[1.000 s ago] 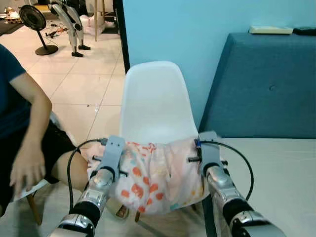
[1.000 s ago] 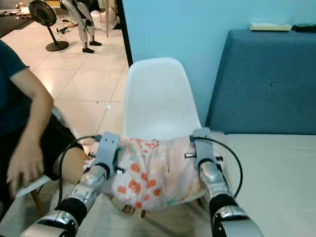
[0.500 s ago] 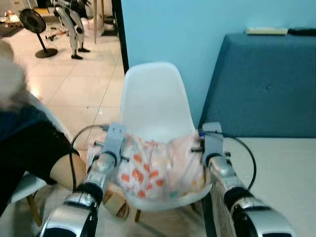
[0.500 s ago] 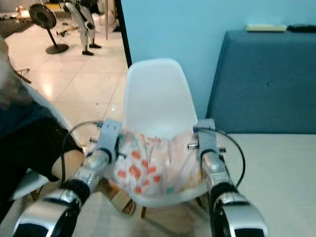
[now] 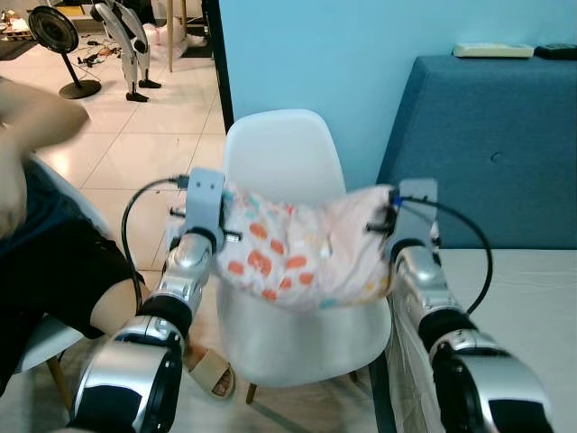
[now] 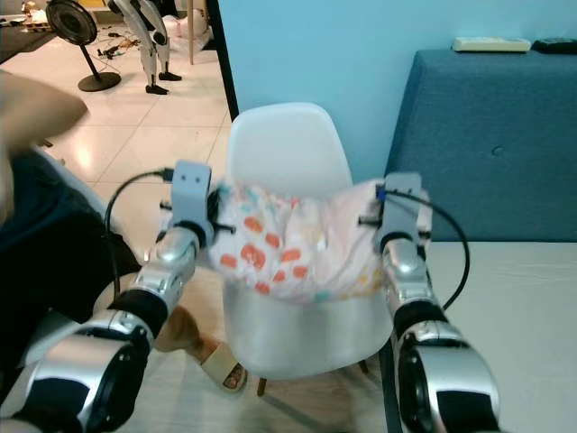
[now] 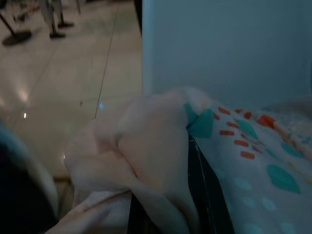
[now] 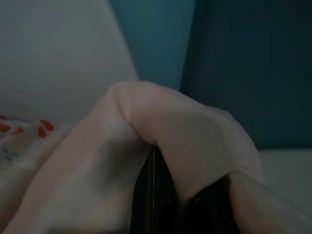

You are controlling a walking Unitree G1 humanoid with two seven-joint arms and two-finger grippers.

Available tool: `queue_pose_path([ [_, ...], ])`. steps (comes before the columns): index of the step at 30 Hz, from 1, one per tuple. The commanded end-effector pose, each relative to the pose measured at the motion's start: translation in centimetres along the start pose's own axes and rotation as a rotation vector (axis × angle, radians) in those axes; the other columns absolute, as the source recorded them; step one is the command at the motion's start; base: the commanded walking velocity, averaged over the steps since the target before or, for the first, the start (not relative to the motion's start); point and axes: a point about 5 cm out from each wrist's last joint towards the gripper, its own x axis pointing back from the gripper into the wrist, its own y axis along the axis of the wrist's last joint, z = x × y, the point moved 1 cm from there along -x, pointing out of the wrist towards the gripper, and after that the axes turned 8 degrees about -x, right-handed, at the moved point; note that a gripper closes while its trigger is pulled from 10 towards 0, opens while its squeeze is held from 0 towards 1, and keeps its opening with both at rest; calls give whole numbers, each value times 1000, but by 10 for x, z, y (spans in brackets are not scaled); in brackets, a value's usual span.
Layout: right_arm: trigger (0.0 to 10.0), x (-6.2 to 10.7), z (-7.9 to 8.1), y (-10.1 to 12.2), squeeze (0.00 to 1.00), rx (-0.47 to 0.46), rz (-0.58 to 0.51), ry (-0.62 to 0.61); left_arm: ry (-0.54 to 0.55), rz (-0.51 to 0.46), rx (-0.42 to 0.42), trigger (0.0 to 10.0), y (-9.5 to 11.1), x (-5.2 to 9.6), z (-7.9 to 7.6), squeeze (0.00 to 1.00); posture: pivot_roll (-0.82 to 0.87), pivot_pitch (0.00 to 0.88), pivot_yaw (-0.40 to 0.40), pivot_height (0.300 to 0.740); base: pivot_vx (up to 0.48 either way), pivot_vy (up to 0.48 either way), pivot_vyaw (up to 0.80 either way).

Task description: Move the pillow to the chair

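Grippers, left (image 5: 225,236) and right (image 5: 383,230), both clamp one pillow (image 5: 302,253) above one chair (image 5: 279,162).

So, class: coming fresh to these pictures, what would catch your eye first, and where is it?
A pink pillow with orange and teal spots hangs stretched between the left hand and the right hand, each gripping one end, above the seat of the white chair. To the right stands a blue headboard.
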Motion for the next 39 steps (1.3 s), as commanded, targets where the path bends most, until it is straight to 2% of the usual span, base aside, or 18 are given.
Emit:
queue_pose_path([
  [1, 10000, -1, 7, 6, 0, -9, -34, 30, -9, -41, -9, 10000, 6, -1, -2, 0, -32, 83, 51, 740, 0, 0, 0],
  [13, 10000, -2, 5, 12, 0, -39, -67, 34, -4, -72, -2, 10000, 11, -1, -1, 0, -30, 97, 48, 690, 0, 0, 0],
  [20, 10000, -6, 8, 20, 0, -24, -73, 43, 10, -64, 6, 10000, 13, -3, 3, 0, -39, 125, 32, 665, 0, 0, 0],
  [21, 10000, -8, 9, 31, 0, -21, -113, 47, 9, -58, 1, 10000, 13, -4, 6, 0, -42, 152, 30, 665, 0, 0, 0],
  [25, 10000, -11, 10, 44, 0, -13, -151, 42, -8, -52, -20, 10000, 14, -5, 5, 0, -45, 194, 32, 665, 0, 0, 0],
  [30, 10000, -16, 5, 57, 0, 19, -170, 27, -28, -91, -26, 10000, 32, -13, 3, 0, -43, 232, 35, 650, 0, 0, 0],
  [32, 10000, -18, 4, 68, 0, 5, -192, 32, -39, -129, -31, 10000, 50, -19, 2, 0, -40, 260, 39, 640, 0, 0, 0],
  [33, 10000, -18, 4, 68, 0, 5, -192, 32, -39, -129, -31, 10000, 50, -19, 2, 0, -40, 260, 39, 640, 0, 0, 0],
  [34, 10000, -21, 3, 79, 0, 16, -215, 32, -48, -170, -34, 10000, 68, -23, 2, 0, -36, 258, 43, 640, 0, 0, 0],
  [39, 10000, -23, -1, 90, 0, 7, -230, 19, -68, -227, -38, 10000, 91, -29, 2, 0, -17, 270, 49, 625, 0, 0, 0],
])
